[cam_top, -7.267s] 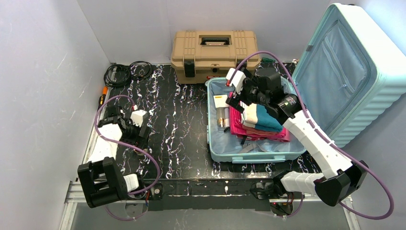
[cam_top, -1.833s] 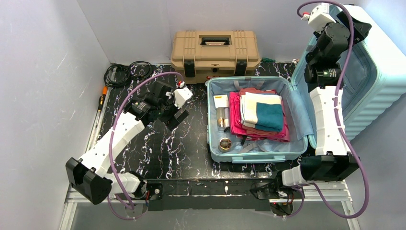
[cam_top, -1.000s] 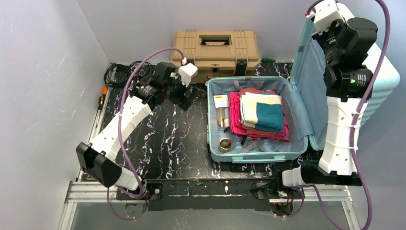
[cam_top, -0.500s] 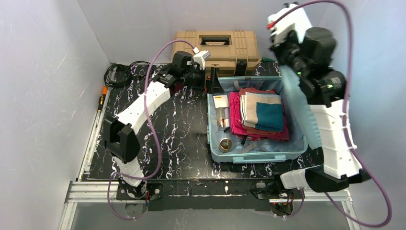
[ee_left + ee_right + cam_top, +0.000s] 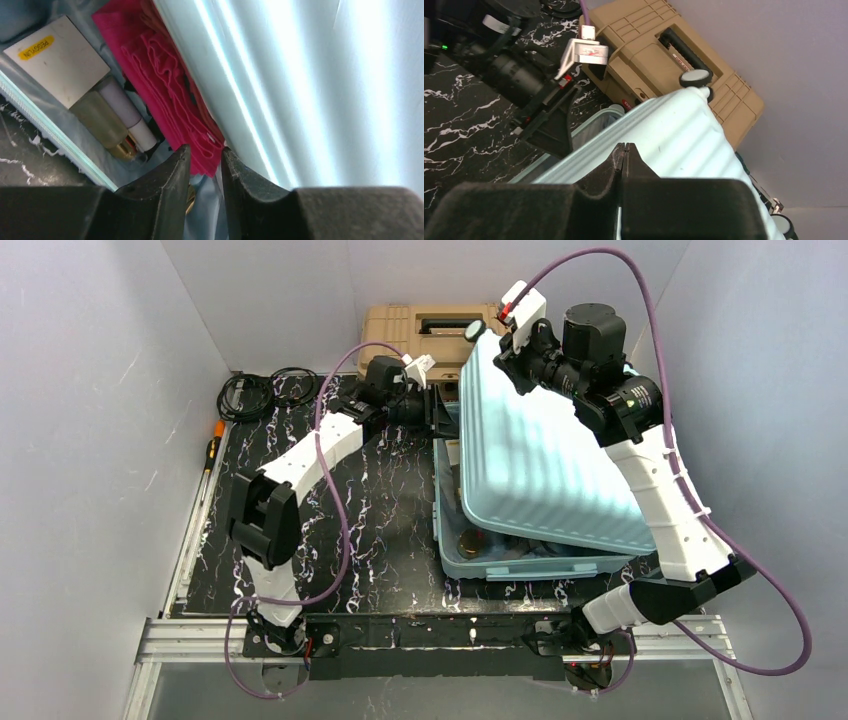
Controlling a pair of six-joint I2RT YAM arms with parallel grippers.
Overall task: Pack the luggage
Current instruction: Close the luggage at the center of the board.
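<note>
**Pressing on a tilted suitcase lid**

The suitcase (image 5: 540,470) lies on the right half of the table (image 5: 380,530). Its ribbed lid (image 5: 674,135) slants over the base (image 5: 520,562), which leaves a gap along the left and near sides.

The right gripper (image 5: 624,147) has its fingers closed together, holding nothing. Its tips rest on the lid's shell near the far edge, just below a small wheel (image 5: 695,77).

The left gripper (image 5: 205,150) sits at the base's far left corner, between the rim and the lid. Its fingers stand a narrow slot apart, and nothing can be seen clamped in it. Whether they touch the lining cannot be told.

Inside the case, a folded pink cloth (image 5: 165,85) lies right up against the lid's edge. Beside it are a white box (image 5: 60,70) with a yellow label and some small bottles (image 5: 107,117). A round tin (image 5: 467,542) shows through the gap at the near left.

A tan toolbox (image 5: 420,325) stands just behind the suitcase, against the back wall, with the lid's far corner rising in front of it. Coiled black cables (image 5: 265,390) lie in the far left corner, with an orange-handled tool (image 5: 215,440) at the left edge.

The table top is black with white veining. Plain pale walls (image 5: 100,390) enclose it on three sides, and a metal rail (image 5: 200,635) runs along the near edge.
</note>
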